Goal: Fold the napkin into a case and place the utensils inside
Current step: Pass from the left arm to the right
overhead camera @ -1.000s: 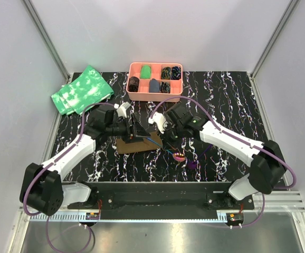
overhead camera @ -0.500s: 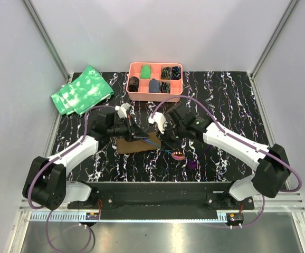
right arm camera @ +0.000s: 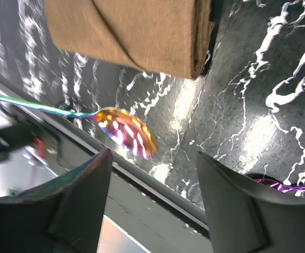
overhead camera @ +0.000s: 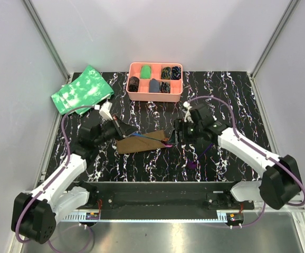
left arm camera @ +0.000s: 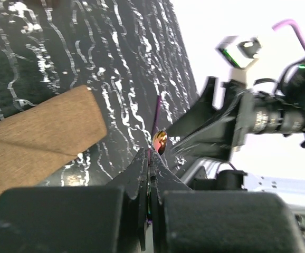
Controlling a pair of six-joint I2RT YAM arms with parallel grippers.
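Black, white-veined tabletop [overhead camera: 231, 100], white walls [overhead camera: 158, 31] around. I count one folded brown cloth case [overhead camera: 136, 144]; left jaws clamped on one slim spoon [right arm camera: 126, 132] stretched over it; right jaws open beside it.

Black white-veined marble table [overhead camera: 237, 100]; pale grey walls [overhead camera: 158, 31] on three sides; aluminium corner posts [overhead camera: 46, 37].

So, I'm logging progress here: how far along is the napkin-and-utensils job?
Done: the napkin lies folded into a flat strip. In hand: the left gripper is shut on the stem of a spoon, its bowl beyond the strip's right end; the right gripper stands open beside it. Left: slip that spoon inside, then the purple utensil lying on the table.
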